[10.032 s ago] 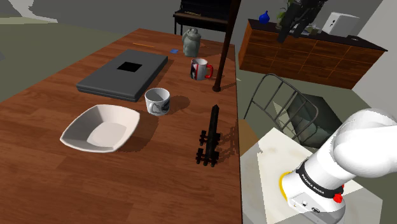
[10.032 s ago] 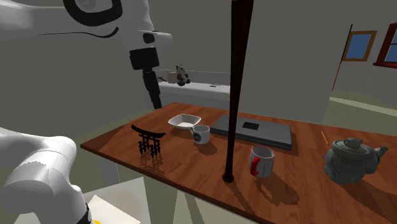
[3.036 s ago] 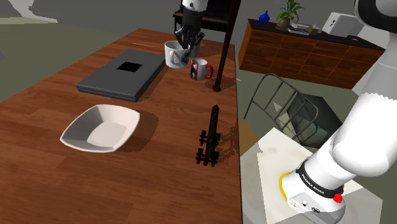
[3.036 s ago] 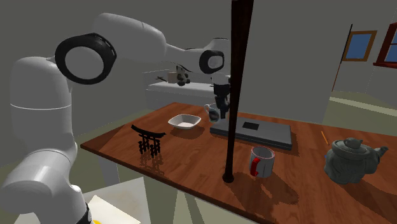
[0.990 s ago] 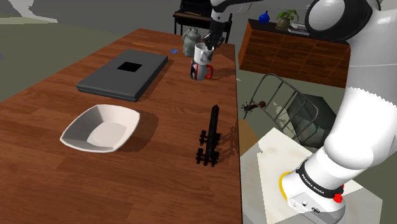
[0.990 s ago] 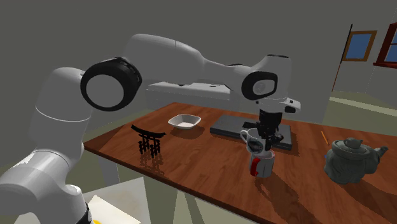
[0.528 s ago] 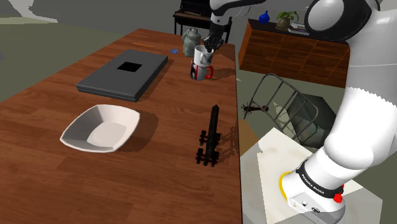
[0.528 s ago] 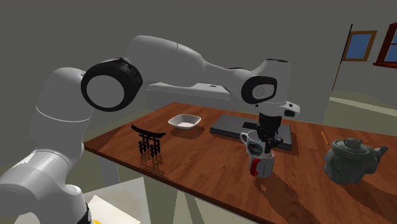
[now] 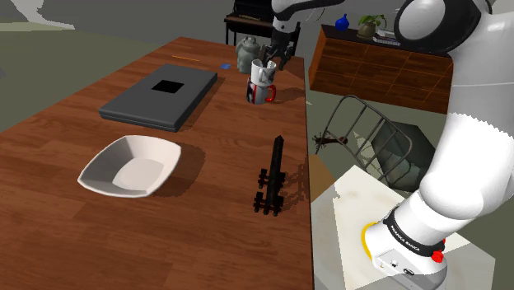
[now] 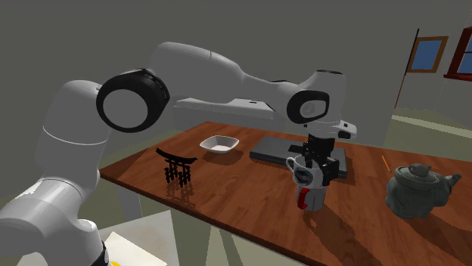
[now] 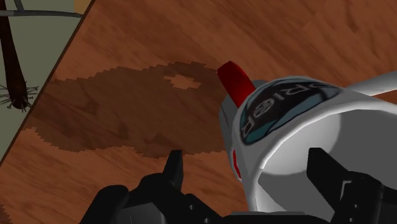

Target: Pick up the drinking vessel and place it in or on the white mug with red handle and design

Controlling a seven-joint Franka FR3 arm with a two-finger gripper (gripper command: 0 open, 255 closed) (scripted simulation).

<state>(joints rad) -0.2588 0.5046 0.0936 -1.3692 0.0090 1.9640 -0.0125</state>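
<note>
A white cup with a dark round emblem [image 9: 262, 72] [image 10: 302, 171] rests tilted in the mouth of the white mug with the red handle [image 9: 263, 93] [image 10: 311, 197], near the table's far right edge in the shoulder view. My gripper [image 9: 273, 61] [image 10: 318, 167] is right over it, open. In the wrist view the cup [image 11: 299, 114] hides most of the mug, whose red handle [image 11: 236, 81] pokes out beyond it. My gripper [image 11: 248, 168] straddles the cup's wall, one finger inside the cup and the other outside, clear of the wall.
A flat dark grey slab [image 9: 161, 95] and a white bowl [image 9: 132, 165] lie on the wooden table [image 9: 49, 214]. A black torii-shaped stand [image 9: 270, 177] is near the table's right edge. A grey teapot [image 9: 247, 53] is behind the mugs, a wire chair [image 9: 362, 140] beside the table.
Over the last second the cup came down onto the red-handled mug. In the last half second the fingers spread apart and let go of the cup's wall.
</note>
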